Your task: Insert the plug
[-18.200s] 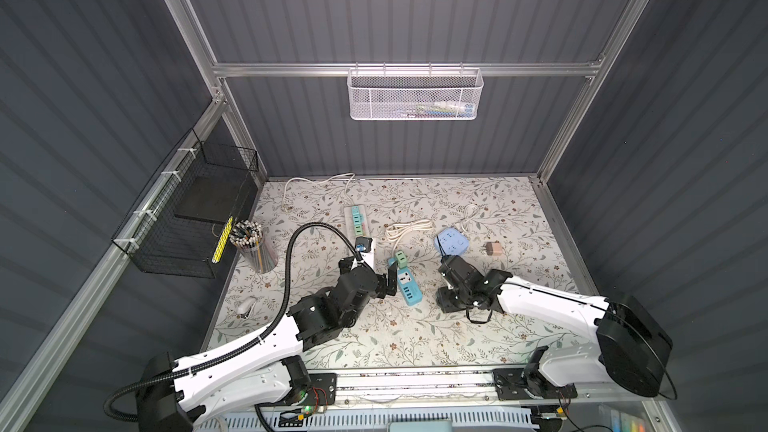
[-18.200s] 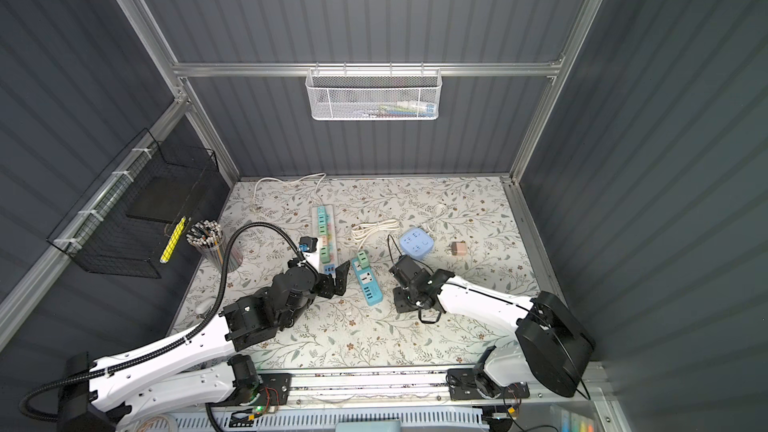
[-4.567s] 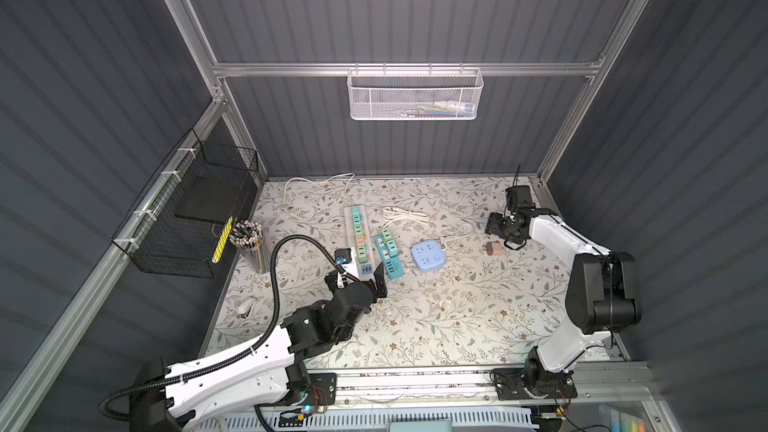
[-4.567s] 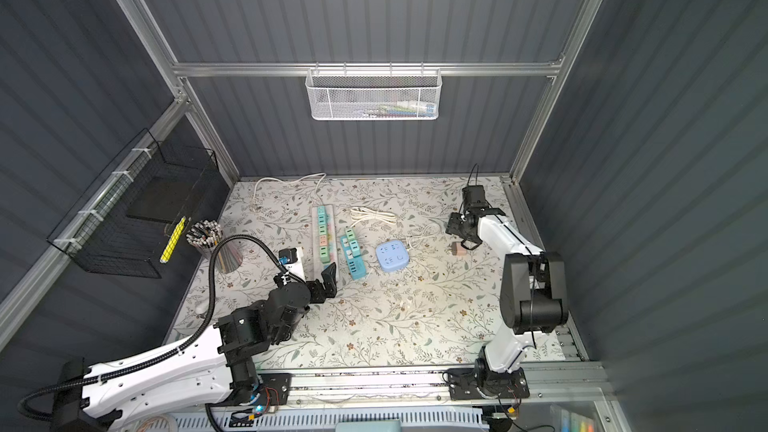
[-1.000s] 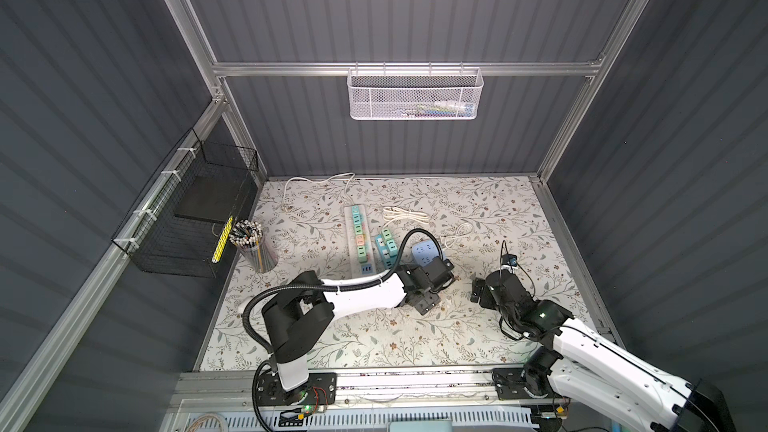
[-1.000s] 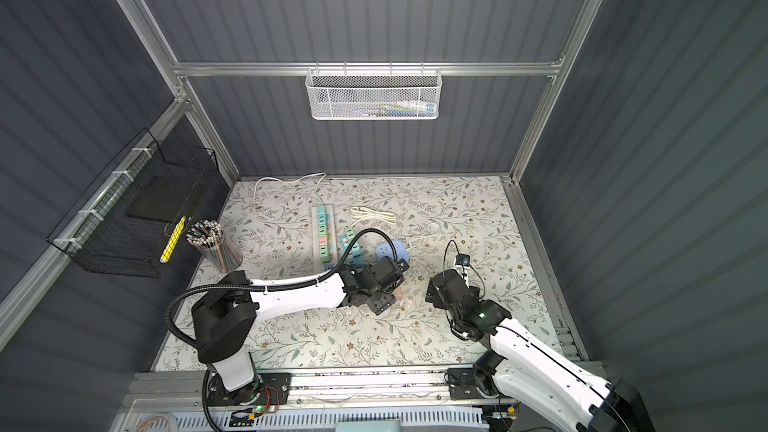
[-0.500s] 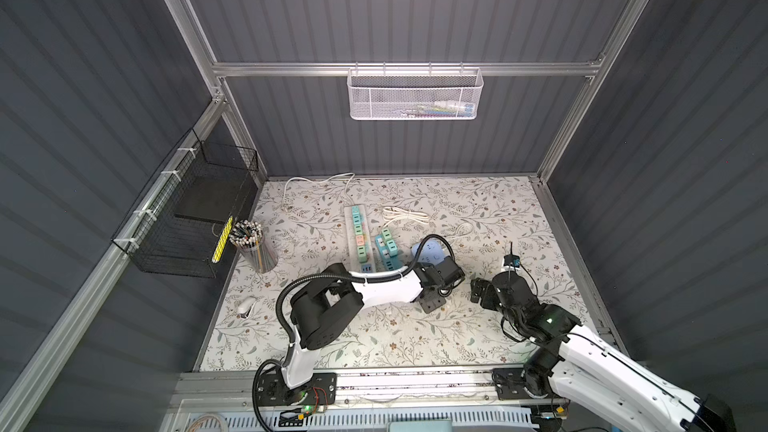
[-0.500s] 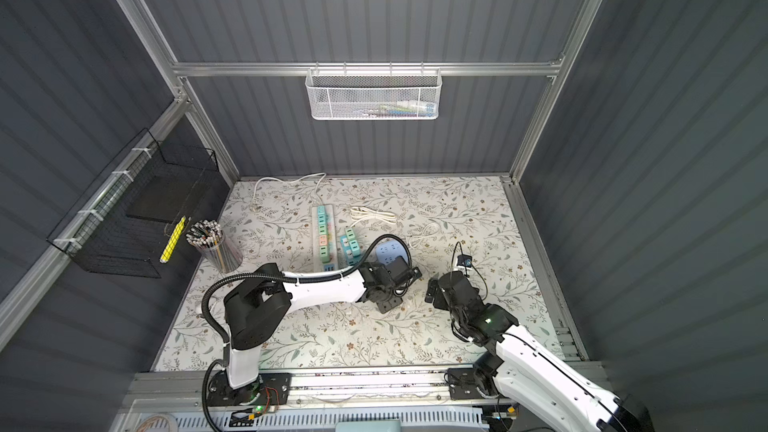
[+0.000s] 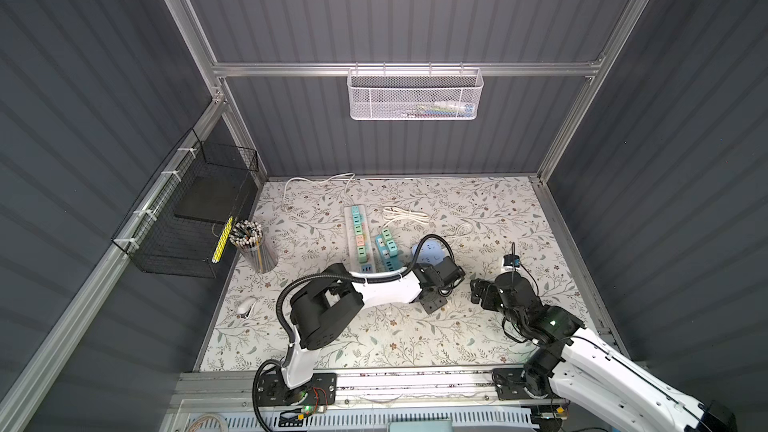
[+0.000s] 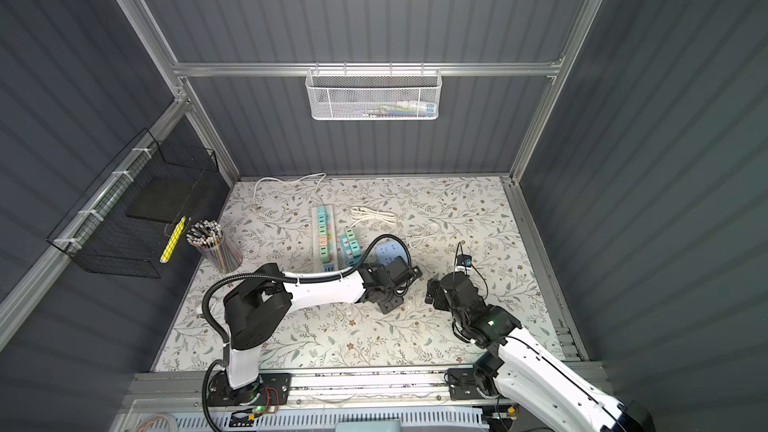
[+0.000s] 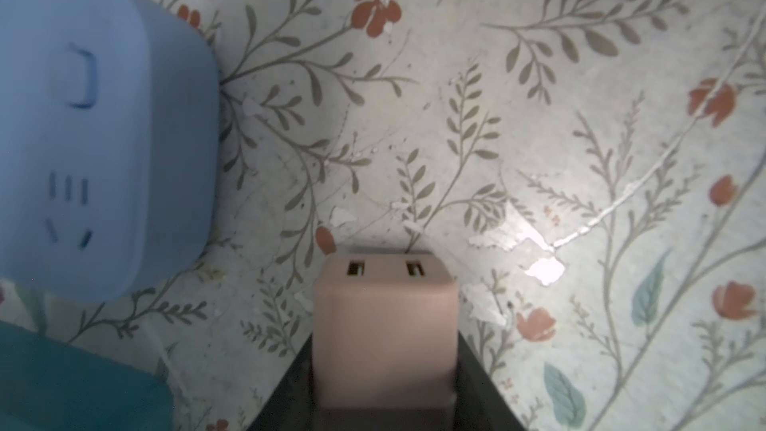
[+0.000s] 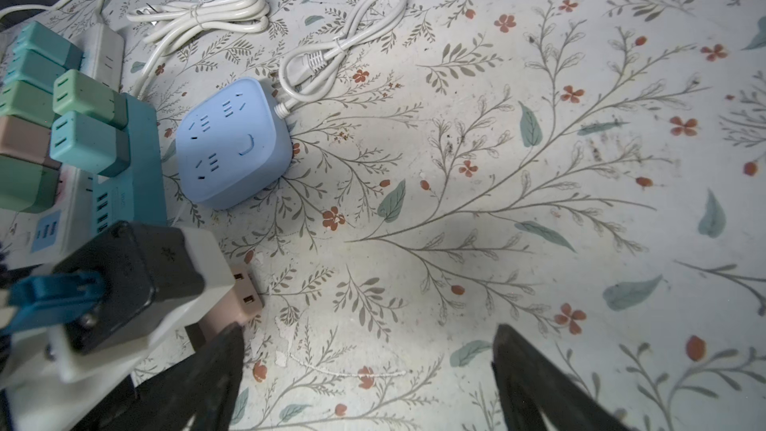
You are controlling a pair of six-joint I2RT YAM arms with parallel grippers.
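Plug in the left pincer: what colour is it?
The plug is pale pink, clearest in the left wrist view.

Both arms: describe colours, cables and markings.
The left arm and right arm have white shells with black joints. A black ribbed hose loops along the left one; a green light glows on the right. The left end effector and right end effector are black.

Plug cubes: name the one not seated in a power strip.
The pink cube held by the left gripper, near the blue socket block; the other cubes sit plugged into the white strip and teal strip.
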